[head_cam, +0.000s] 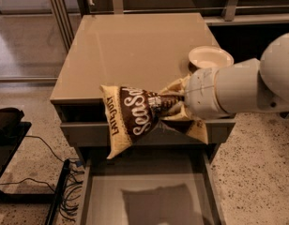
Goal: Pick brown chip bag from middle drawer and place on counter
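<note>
The brown chip bag with white "Sea Salt" lettering hangs sideways in the air, in front of the counter's front edge and above the open middle drawer. My gripper is shut on the bag's right end, which is crumpled between the fingers. The white arm comes in from the right. The grey drawer tray is pulled out below, bare, with the bag's shadow on its bottom. The glossy taupe counter lies just behind the bag.
A white bowl stands on the counter's right side, close to my wrist. The taupe drawer front sits under the counter edge. Black cables and a dark object lie on the speckled floor at left.
</note>
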Action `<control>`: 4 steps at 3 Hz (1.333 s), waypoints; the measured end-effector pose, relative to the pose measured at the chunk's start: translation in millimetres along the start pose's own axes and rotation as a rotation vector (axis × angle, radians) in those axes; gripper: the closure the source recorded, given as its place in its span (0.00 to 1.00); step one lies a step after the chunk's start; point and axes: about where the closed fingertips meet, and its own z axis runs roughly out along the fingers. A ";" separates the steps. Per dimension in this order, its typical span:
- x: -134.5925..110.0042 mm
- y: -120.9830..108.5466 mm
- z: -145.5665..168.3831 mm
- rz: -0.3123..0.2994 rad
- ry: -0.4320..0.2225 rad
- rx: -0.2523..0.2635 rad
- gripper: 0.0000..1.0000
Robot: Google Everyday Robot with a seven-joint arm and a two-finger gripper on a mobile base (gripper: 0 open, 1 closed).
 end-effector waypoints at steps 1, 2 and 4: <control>-15.5 -51.6 27.5 -0.090 -0.126 0.042 1.00; -16.8 -92.9 48.9 -0.100 -0.203 0.087 1.00; 13.1 -160.6 89.3 0.069 -0.182 0.195 1.00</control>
